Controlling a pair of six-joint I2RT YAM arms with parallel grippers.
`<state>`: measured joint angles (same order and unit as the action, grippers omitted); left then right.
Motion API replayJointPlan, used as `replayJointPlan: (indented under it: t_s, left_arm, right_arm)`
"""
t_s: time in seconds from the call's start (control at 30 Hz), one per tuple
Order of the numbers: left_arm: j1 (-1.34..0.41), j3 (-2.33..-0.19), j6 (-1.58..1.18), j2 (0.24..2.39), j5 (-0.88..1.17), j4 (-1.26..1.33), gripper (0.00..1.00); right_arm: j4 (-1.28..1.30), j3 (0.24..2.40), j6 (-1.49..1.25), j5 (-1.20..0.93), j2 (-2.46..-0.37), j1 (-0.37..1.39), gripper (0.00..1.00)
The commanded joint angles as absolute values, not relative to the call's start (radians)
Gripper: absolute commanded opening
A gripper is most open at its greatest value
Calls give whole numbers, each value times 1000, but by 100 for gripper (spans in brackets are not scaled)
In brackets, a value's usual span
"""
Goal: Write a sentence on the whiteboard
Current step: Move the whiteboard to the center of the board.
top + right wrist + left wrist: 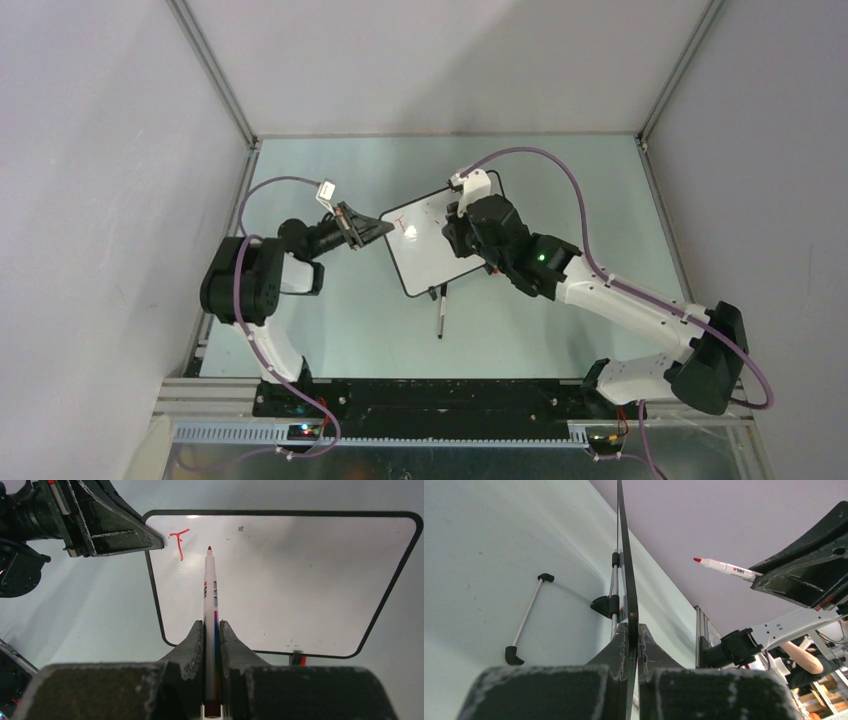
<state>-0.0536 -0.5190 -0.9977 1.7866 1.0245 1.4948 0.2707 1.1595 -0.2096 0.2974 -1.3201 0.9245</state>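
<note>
Whiteboard [440, 255]: mid-bench, nearer far edge; your left gripper [383, 228] clamped on its left rim
Marker [210, 592]: squeezed in your right gripper [212, 628]; axis aims at board; tip just right of red T [179, 542], not touching

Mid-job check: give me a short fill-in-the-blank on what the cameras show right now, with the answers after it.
1. The only writing on the whiteboard is one letter, a ____.
2. The marker has a ____ tip.
3. The left gripper is shut on the whiteboard's edge, and the right gripper is shut on the ____.

Missing words: T; red; marker
</note>
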Motion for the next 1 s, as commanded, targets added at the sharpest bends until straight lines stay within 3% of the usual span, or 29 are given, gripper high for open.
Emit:
replayJointPlan:
  t_s: [0.0,0.4,0.53,0.6,0.63,0.77,0.97]
  left_arm:
    - [-93,-554,-1058,1811,1147,1531,0]
    - [-128,-631,-1123,1891,1247,1531,0]
    - [-134,-632,-1118,1885,1234,1531,0]
    - [-133,-616,-1101,1866,1209,1531,9]
    - [-130,-604,-1090,1853,1191,1531,23]
    - [-114,-572,-1072,1828,1138,1531,51]
    - [-106,-501,-1022,1774,1045,1530,61]
  right_arm:
    - [230,1136,-228,308,-1254,912,0]
    - [217,1043,-249,317,-1140,883,0]
    - [211,1040,-209,378,-1133,950,0]
    - [207,1039,-201,386,-1137,974,0]
    - [205,1039,-202,384,-1139,979,0]
    - [201,1039,-203,373,-1147,980,0]
    - [209,1039,-209,383,-1159,980,0]
